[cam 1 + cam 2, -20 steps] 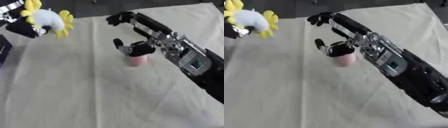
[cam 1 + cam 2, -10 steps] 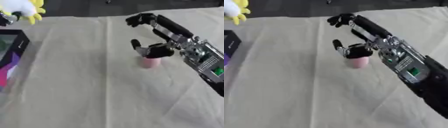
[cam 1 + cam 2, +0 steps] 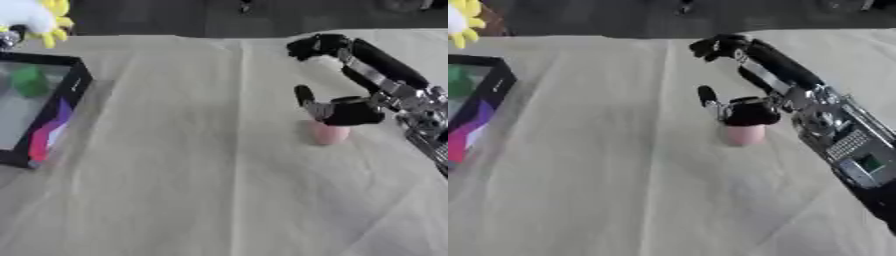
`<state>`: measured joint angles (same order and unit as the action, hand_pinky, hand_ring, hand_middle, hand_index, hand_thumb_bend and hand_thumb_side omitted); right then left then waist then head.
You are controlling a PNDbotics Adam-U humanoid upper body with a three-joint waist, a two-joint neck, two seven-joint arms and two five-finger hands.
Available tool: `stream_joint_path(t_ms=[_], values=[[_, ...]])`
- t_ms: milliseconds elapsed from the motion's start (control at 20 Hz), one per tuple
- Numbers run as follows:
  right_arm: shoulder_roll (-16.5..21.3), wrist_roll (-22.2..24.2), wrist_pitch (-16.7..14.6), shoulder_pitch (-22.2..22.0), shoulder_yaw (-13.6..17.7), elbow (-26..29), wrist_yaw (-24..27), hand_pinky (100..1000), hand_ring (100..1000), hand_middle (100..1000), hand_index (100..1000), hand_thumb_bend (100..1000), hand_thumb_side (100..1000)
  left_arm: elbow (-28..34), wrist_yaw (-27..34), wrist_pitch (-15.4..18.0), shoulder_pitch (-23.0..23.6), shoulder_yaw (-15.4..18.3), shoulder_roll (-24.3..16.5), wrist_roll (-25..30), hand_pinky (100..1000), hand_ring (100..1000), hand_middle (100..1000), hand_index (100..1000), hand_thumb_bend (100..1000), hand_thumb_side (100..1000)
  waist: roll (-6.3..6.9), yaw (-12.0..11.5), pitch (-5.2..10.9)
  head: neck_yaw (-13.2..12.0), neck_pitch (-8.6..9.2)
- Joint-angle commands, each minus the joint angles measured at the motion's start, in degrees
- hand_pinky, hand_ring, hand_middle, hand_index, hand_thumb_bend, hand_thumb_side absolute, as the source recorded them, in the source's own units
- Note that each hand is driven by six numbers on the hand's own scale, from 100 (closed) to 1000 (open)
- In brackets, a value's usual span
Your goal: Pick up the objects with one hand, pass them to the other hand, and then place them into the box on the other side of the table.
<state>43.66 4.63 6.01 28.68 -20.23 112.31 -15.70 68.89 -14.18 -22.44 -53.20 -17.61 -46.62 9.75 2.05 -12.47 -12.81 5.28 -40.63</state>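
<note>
A yellow and white plush toy point(image 3: 35, 16) hangs at the top left corner, just beyond the far edge of the box point(image 3: 75, 86). Only a sliver of my left hand point(image 3: 7, 39) shows under the toy, holding it. The box is black-rimmed with a colourful side, and a green object point(image 3: 30, 81) lies inside it. A small pink cup point(image 3: 745, 134) stands upright on the cloth at centre right. My right hand point(image 3: 750, 112) hovers open right above the cup, with its fingers point(image 3: 719, 46) stretched toward the far edge and its thumb point(image 3: 707, 95) sticking out to the left.
A beige cloth point(image 3: 201, 180) covers the table, with a fold line running down its middle. The dark floor beyond the table point(image 3: 175, 17) crosses the top. My right hand reaches in from the right side.
The camera has swung left, bringing the box into view. My left hand has carried the plush toy leftward to the box's far side. The right hand stays above the pink cup.
</note>
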Motion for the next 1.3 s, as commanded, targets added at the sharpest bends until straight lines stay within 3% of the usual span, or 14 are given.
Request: stream_joint_path(t_ms=[50,800,1300], values=[[1.5,-0.3,0.1,0.4,0.9,1.2,-0.3,894,817,791,894,100,100,-1.5,-1.1,0.2,-0.1,2.1,-3.2,-0.8,745,558,365,310,257,100,0.09,-0.2,-0.04,-1.4,0.86],[0.4,-0.7,0.2,-0.1,1.4,2.0,-0.9,894,818,789,897,100,100,-10.3,-11.0,3.8,0.7,3.5,-1.6,-1.6,749,576,395,351,326,100,-2.18,-0.3,-1.26,-6.6,2.74],[-0.1,-0.9,-0.2,-0.5,1.7,2.3,-1.4,894,818,789,897,100,100,-15.5,-18.0,4.7,-0.7,4.4,1.0,-5.0,779,627,531,592,565,100,-2.99,0.4,-2.12,-6.5,2.80]])
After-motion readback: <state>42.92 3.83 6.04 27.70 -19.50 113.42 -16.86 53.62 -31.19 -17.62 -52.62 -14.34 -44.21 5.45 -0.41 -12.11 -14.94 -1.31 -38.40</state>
